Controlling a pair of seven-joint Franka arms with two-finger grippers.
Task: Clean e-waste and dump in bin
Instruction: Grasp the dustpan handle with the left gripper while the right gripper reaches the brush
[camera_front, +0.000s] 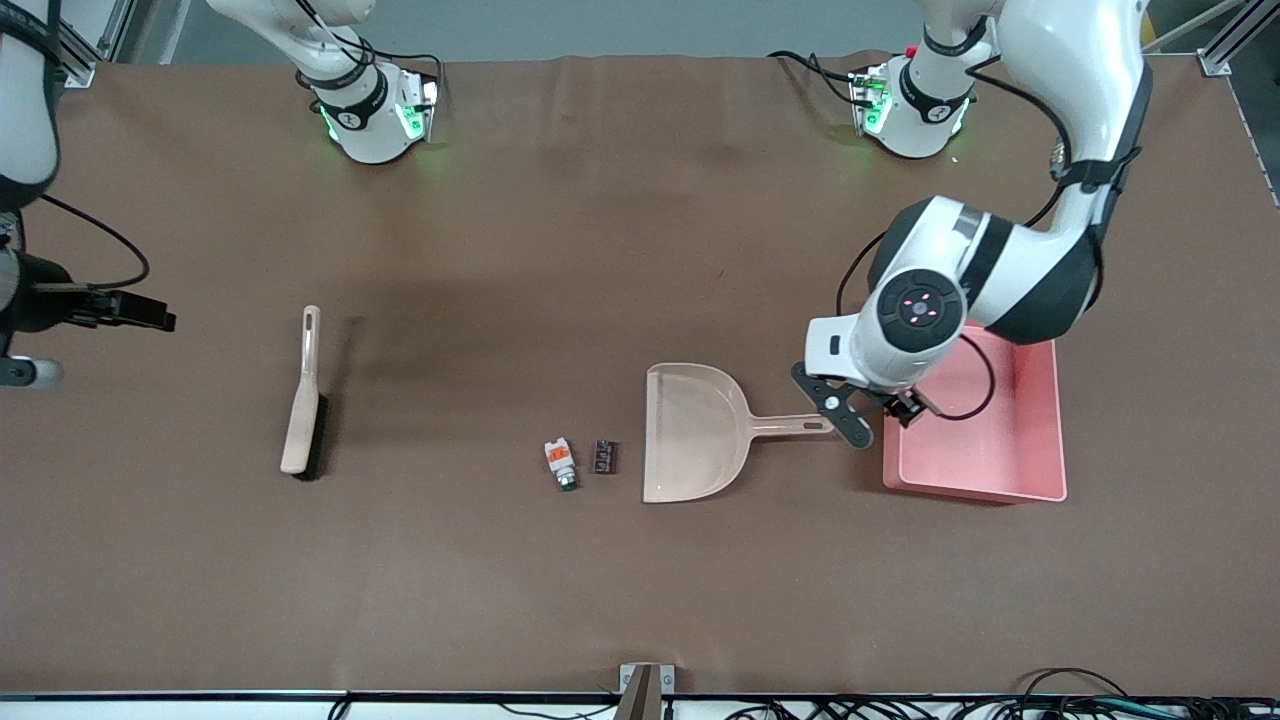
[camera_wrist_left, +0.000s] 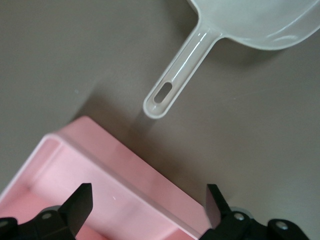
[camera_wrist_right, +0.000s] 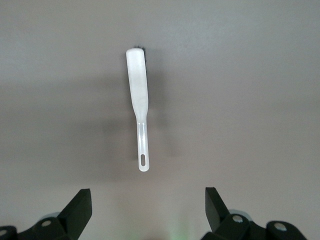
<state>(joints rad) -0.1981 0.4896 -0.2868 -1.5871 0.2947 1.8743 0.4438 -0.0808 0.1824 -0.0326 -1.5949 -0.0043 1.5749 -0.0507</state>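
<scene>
The e-waste lies on the brown table: a white-and-orange component (camera_front: 560, 464) and, beside it, a small dark chip (camera_front: 605, 457). Both lie just off the mouth of the beige dustpan (camera_front: 693, 432), toward the right arm's end. The pink bin (camera_front: 1000, 445) stands past the dustpan's handle, toward the left arm's end. My left gripper (camera_front: 868, 412) is open and empty over the bin's wall (camera_wrist_left: 100, 165) by the handle's tip (camera_wrist_left: 162, 97). My right gripper (camera_front: 150, 315) is open and empty, up near the table's end; in the right wrist view (camera_wrist_right: 147, 195) the brush lies on the table ahead of it.
A beige brush with dark bristles (camera_front: 303, 395) lies on the table toward the right arm's end, and shows in the right wrist view (camera_wrist_right: 138, 95). Both arm bases stand along the table's edge farthest from the front camera.
</scene>
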